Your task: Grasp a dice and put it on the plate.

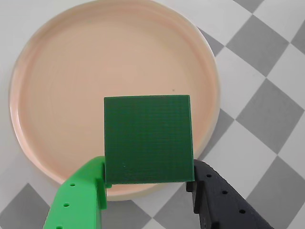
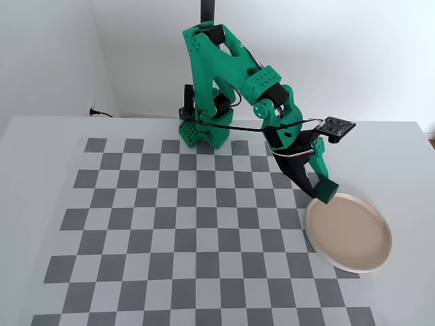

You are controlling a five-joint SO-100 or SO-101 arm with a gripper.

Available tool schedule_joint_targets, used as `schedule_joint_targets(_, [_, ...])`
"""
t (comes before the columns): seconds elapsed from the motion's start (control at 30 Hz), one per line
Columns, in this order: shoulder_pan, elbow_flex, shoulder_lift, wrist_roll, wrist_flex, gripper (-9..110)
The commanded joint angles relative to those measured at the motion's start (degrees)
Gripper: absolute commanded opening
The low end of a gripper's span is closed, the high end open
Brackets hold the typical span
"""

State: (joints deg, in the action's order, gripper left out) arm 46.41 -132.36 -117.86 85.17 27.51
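above the far left rim of the plate [image 2: 348,234], the fingers [image 1: 149,183] hold the dice [image 1: 148,139] clenched from both sides, so it cannot drop before release.

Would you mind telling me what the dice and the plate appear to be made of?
The dice looks like matte 3D-printed plastic: fine parallel ridges cross its dark green face. The plate seems smooth glazed ceramic or possibly melamine, with a soft sheen and faint concentric rings near the rim; the pictures cannot settle which.
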Motion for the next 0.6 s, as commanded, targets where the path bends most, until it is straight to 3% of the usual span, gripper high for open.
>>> schedule_joint_targets(0.0, [1.4,9.5,2.7,-0.4,-1.4,-4])
schedule_joint_targets(0.57, [4.4,30.4,28.0,-2.0,-2.9,-4])
